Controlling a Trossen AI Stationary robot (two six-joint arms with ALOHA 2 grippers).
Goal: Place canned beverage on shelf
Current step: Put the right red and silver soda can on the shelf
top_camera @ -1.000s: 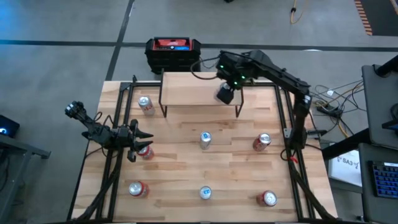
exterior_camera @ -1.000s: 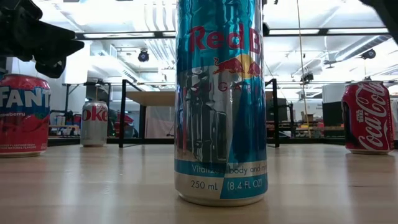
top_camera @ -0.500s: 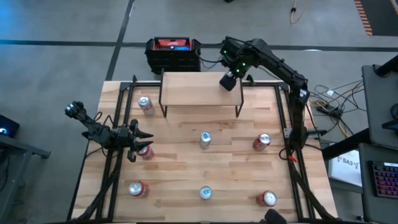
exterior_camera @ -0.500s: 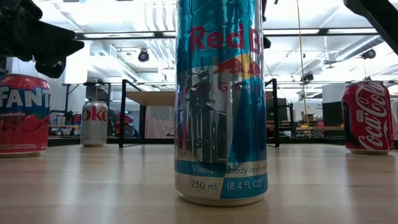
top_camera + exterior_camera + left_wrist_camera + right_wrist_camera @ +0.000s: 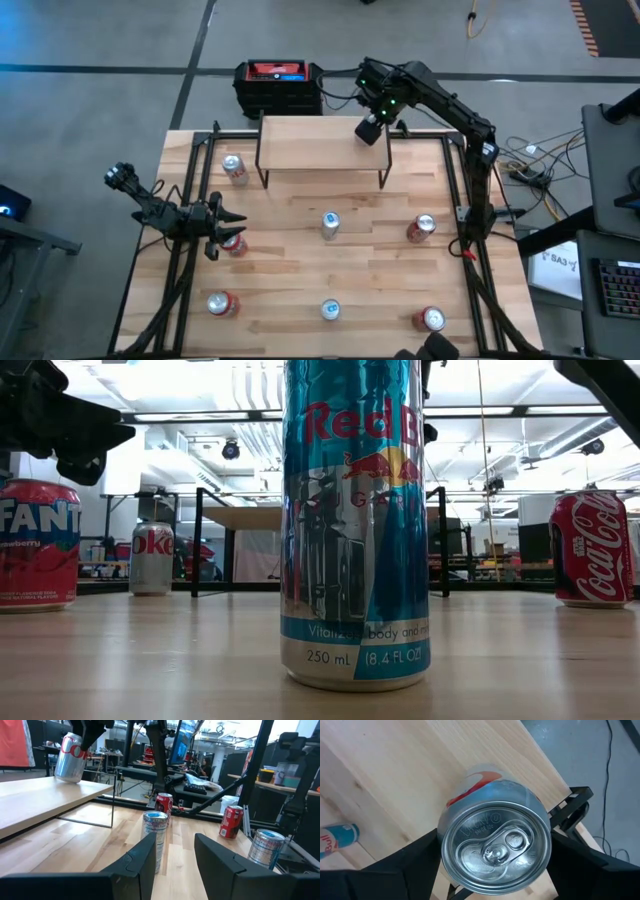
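A silver canned beverage (image 5: 495,847) with red lettering hangs over the far right corner of the shelf (image 5: 320,145), a light wooden board on thin black legs. My right gripper (image 5: 368,130) is shut on it from above. The left wrist view shows this can (image 5: 69,755) tilted at the board's surface; whether its base touches the board I cannot tell. My left gripper (image 5: 215,232) waits at the table's left side, level, fingers close together and holding nothing, just above a red can (image 5: 236,244). My right gripper pinches the can's upper side wall (image 5: 445,851), just below the rim, between its two fingers (image 5: 415,865). The fingers come steeply from above, one on each side of the lid. The can hangs below them, slightly tilted, over the shelf board.
Several other cans stand on the table: a silver one (image 5: 234,168) left of the shelf, a blue one (image 5: 330,224) at the centre, a red one (image 5: 421,228) at the right, and more along the near edge. A black-and-red box (image 5: 278,85) sits behind the shelf.
My right gripper has carried the silver can from above the shelf's near right part toward the table's far edge and a little to the right, ending over the shelf's far right corner. It has kept almost still for the last half second.
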